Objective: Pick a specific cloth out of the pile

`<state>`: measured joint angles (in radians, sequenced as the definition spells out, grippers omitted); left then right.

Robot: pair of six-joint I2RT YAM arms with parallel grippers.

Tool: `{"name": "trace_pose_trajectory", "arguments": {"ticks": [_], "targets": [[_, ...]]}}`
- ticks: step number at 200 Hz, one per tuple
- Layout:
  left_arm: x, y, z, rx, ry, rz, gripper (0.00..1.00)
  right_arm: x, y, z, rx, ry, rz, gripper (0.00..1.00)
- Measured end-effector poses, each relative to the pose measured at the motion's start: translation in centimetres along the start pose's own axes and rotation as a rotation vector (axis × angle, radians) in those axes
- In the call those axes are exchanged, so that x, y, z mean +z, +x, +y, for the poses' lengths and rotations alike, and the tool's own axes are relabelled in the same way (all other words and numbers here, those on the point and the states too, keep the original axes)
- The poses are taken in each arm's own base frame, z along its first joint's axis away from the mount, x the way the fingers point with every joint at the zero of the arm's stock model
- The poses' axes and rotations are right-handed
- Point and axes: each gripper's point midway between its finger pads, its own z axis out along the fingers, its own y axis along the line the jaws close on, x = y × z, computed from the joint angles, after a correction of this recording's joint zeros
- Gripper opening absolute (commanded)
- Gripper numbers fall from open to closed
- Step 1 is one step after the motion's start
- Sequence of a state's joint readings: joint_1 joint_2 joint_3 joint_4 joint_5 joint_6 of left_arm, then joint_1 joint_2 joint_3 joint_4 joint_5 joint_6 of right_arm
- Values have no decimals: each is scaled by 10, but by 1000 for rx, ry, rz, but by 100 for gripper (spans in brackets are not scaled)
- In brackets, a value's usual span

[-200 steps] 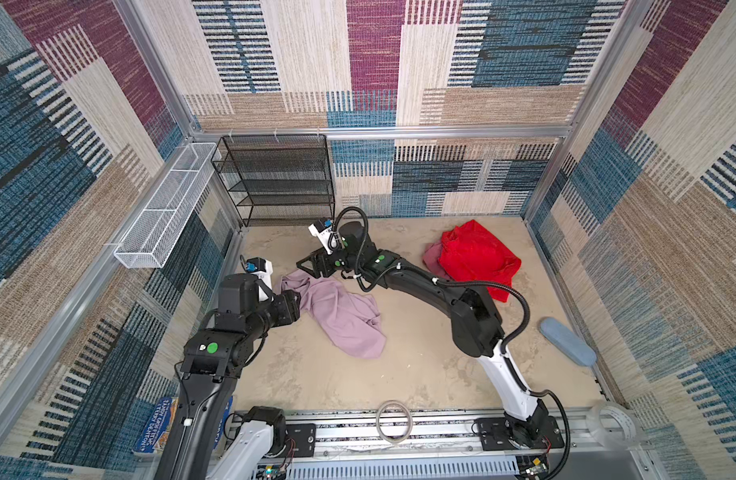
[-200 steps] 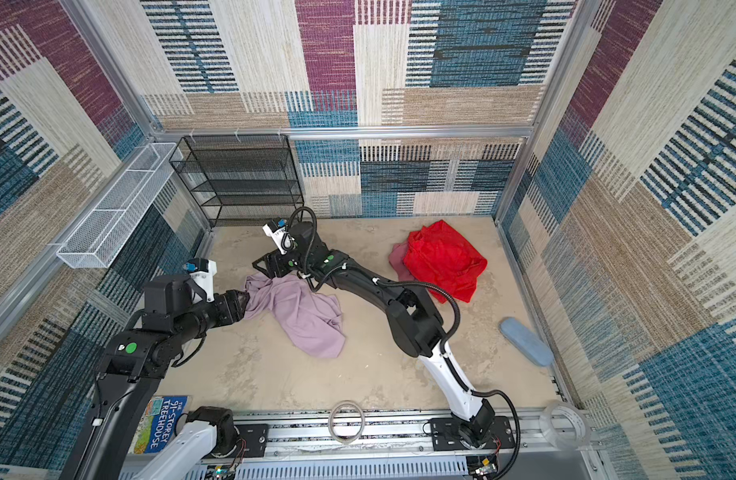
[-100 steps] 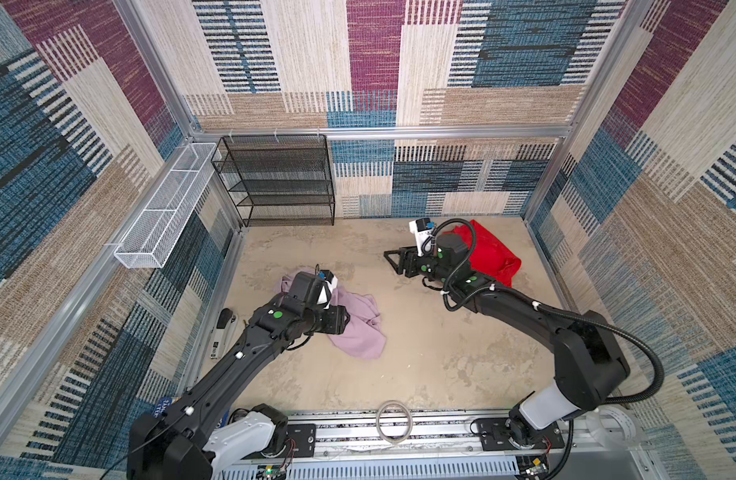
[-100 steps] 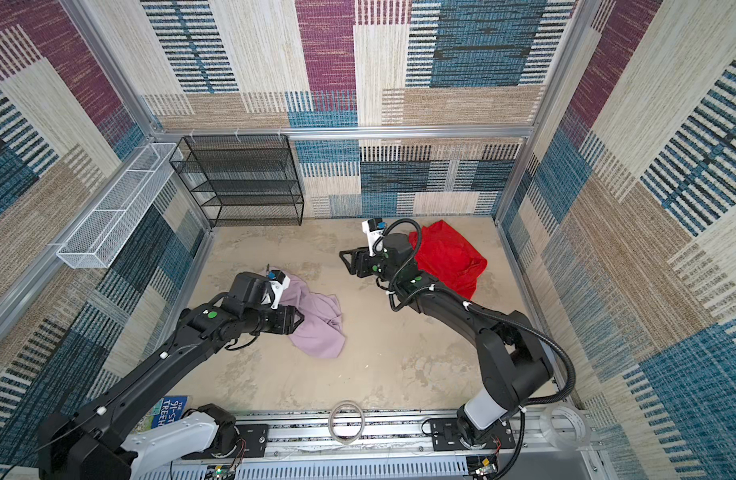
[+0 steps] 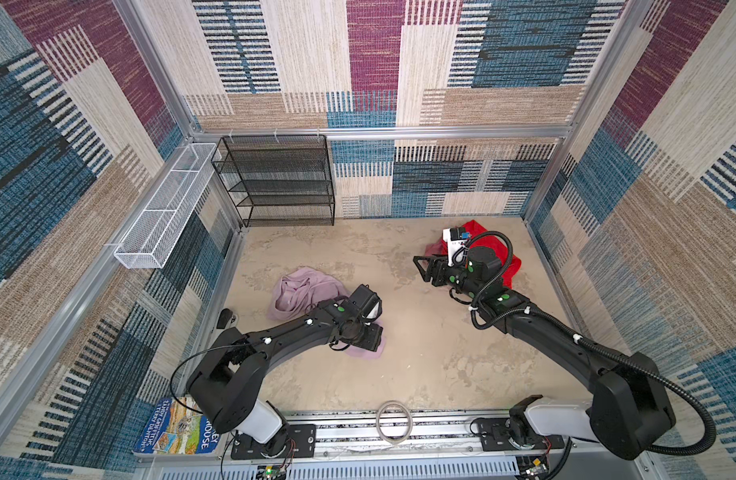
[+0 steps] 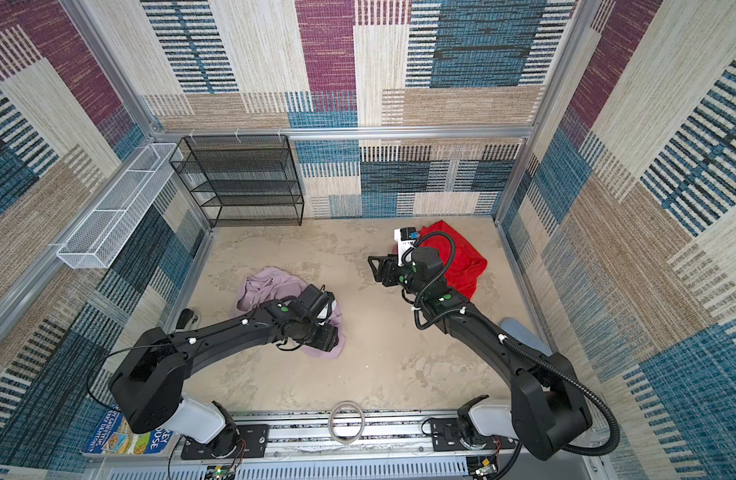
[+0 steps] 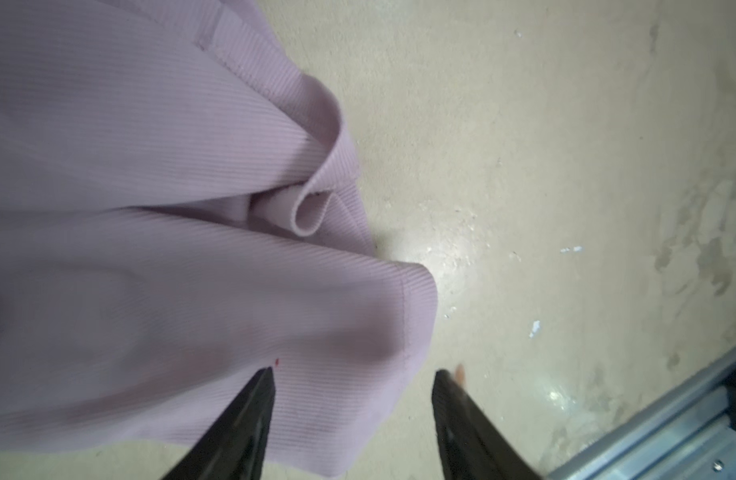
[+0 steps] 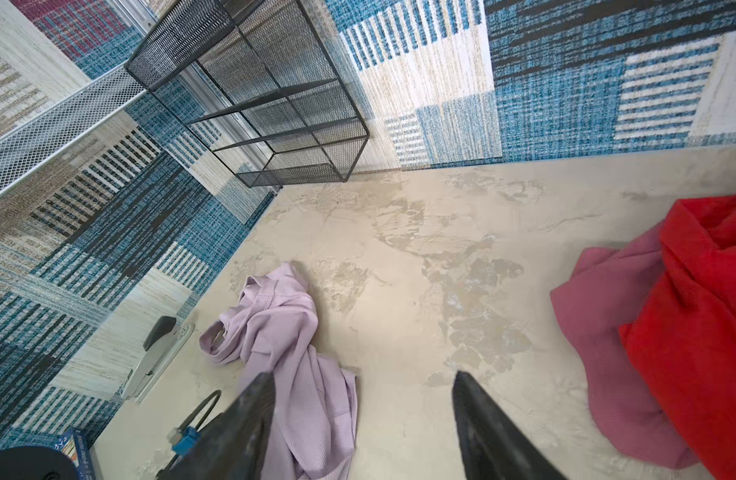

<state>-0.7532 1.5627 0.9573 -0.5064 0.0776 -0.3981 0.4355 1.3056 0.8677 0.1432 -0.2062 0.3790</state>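
Left wrist view puts the pale lilac-pink ribbed cloth point(image 7: 171, 270) crumpled on the mottled beige counter point(image 7: 544, 166). Its stitched hem corner lies between the parted jaws of the left gripper point(image 7: 353, 374), which grips nothing. The garment sits well apart from the pile of bright red and dusty maroon-pink cloths point(image 8: 690, 324) in the far right corner, near which the right gripper point(image 8: 363, 376) hangs open and empty. Light, limp and not slippery, I'd judge. That doubled hem, or the rolled fold near it, offers the firmest pinch.
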Motion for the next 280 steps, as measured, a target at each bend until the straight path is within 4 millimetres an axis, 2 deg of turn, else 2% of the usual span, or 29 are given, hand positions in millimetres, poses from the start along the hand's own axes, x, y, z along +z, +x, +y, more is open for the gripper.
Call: {"name": "trace_pose_trajectory", "arguments": {"ticks": [57,77,108,135,169,210,236,257,280], "targets": [[27,-5,1,2,-57,41,58,-2,-2,-7,8,4,1,71],[36,-4,3,-7,-75,57,43,-2,-3,-8,9,6,0,71],[40,-7,8,-17,-106,53,0,-4,-6,-10,10,12,-10,72],[36,-13,7,-19,-110,35,0,-5,-9,-11,11,15,-16,72],[4,-38,-9,-22,-54,-60,0,-6,-13,-11,11,16,-23,72],[-69,-78,-34,-18,52,-263,0,-9,-17,-13,20,20,-34,72],[-106,-92,-36,-36,103,-354,0,-8,-21,-11,24,17,-39,72],[-130,-99,-24,-89,131,-410,0,-8,-23,-11,30,15,-43,72],[-144,-96,5,-179,150,-443,0,-8,-23,-10,37,10,-40,72]]}}
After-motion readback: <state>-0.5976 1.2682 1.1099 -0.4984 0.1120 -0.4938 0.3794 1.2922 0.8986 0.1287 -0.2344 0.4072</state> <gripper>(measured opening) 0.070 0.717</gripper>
